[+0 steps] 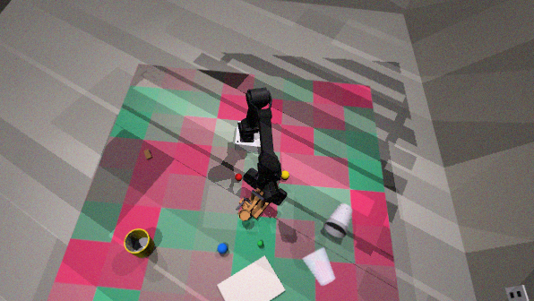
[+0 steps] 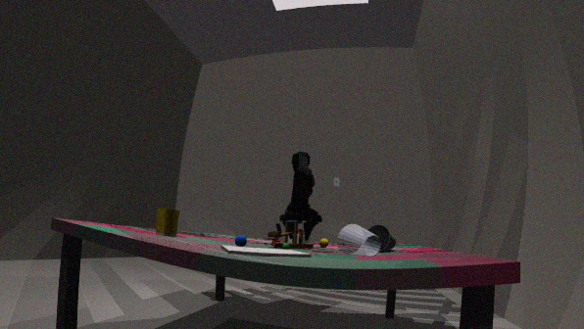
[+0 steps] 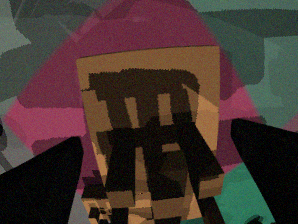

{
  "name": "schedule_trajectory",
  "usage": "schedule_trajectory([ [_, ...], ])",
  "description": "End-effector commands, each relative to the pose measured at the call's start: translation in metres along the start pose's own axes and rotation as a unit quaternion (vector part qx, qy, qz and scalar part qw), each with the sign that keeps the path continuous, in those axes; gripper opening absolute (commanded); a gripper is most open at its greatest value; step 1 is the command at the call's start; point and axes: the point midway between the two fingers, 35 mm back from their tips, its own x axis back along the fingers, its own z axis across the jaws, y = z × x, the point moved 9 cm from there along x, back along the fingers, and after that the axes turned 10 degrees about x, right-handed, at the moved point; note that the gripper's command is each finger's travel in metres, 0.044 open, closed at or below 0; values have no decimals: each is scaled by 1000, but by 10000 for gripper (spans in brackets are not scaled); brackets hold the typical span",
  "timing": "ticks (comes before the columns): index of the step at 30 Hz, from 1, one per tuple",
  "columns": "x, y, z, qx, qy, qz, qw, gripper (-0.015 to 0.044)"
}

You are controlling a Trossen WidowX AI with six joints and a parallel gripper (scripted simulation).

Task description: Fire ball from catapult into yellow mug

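Observation:
The wooden catapult [image 1: 256, 208] [image 3: 207, 65] stands near the middle of the table, its round cup end towards the front left in the top view. My gripper [image 1: 265, 188] [image 3: 157, 136] is open above the catapult's rear, with one finger on each side of the base in the wrist view and nothing held. The yellow mug [image 1: 139, 243] [image 2: 168, 221] stands upright at the front left. A red ball [image 1: 238, 176] and a yellow ball [image 1: 285, 175] [image 2: 323, 242] lie on either side of the arm. A blue ball [image 1: 222, 248] [image 2: 240, 240] and a small green ball [image 1: 261, 243] lie in front of the catapult.
A white board [image 1: 251, 279] [image 2: 260, 251] lies flat at the front. A white cup [image 1: 319, 266] [image 2: 354, 235] and a second cup with a dark inside [image 1: 342, 215] lie on their sides at the right. A small brown block [image 1: 148, 154] lies at the left.

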Motion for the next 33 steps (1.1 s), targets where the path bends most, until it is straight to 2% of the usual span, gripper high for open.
schedule_trajectory([
  [1,1,0,0,0,0,1,1000,335],
  [8,1,0,0,0,0,1,1000,151],
  [14,1,0,0,0,0,1,1000,111],
  [16,12,-1,-1,0,0,1,1000,59],
  [18,39,-1,-1,0,0,0,1000,6],
  [24,50,-5,4,-12,1,0,1000,0],
  [33,50,-51,68,-164,5,4,986,0],
])
